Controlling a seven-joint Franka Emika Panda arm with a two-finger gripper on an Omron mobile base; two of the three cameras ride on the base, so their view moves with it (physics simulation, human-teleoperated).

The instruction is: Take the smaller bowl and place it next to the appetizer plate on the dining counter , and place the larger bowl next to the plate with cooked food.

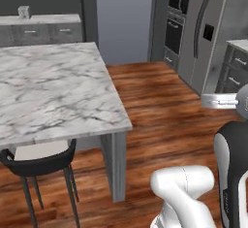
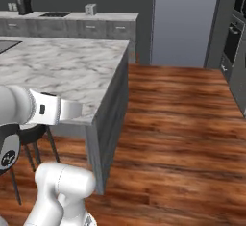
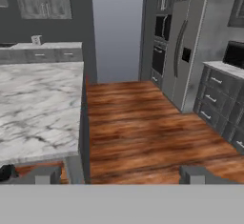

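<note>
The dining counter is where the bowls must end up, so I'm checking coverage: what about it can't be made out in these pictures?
- Dining counter: its left part is cut off by the frame edge in the left base view.
- Right base view: the gripper covers part of the near edge.
- Hand view: the counter's left part is cut off by the frame edge.

Bare grey-veined marble dining counter (image 1: 53, 91) over wooden floor (image 1: 164, 110)

The white jointed robot arm (image 2: 57, 191) rises bent, wrist held level. Its dark two-finger gripper (image 3: 121, 175) points forward, jaws spread wide, apparently holding nothing between them.
</note>
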